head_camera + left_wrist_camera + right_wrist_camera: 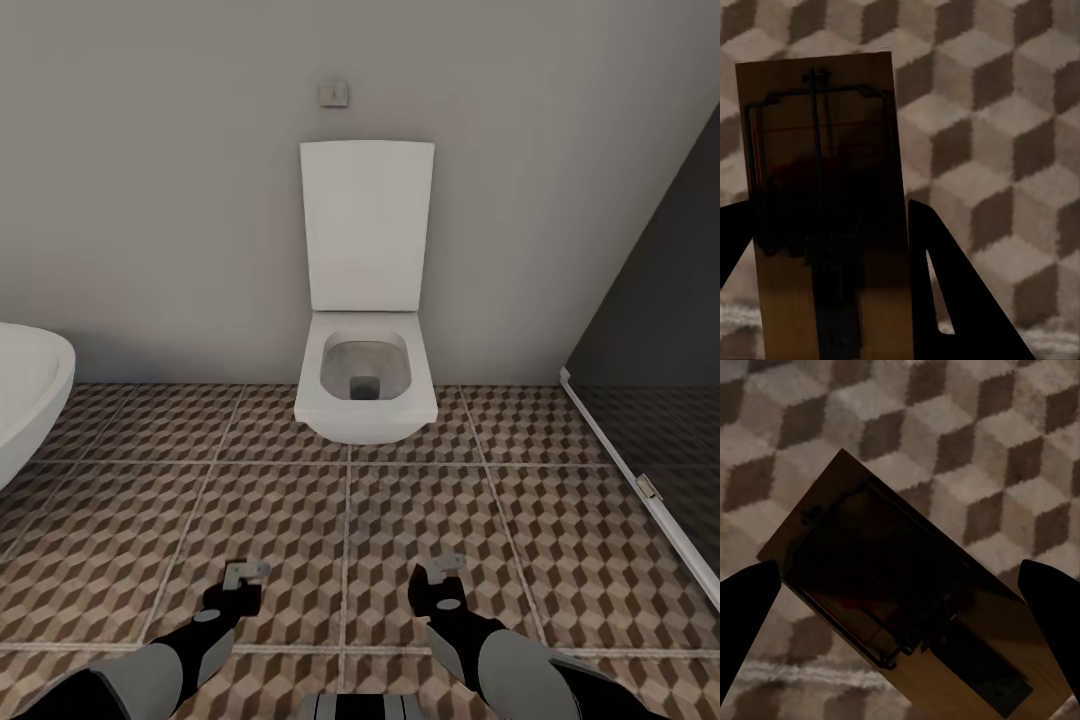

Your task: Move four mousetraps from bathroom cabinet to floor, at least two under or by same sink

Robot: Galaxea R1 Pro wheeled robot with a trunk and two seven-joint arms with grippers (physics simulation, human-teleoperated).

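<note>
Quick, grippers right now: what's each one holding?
Left gripper: shut on a mousetrap.
Right gripper: a second mousetrap sits between its fingers; whether they grip it cannot be told.

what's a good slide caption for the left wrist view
Left tool holding a wooden mousetrap above the cube-patterned bathroom floor.

- The bathroom floor (560, 560) has brown, beige and white cube pattern with pale grout lines.
- The toilet (365, 385) is white, its bowl grey inside.
- The wall (150, 180) is plain grey.
- The mousetrap (825, 187) is tan wood with dark wire.
</note>
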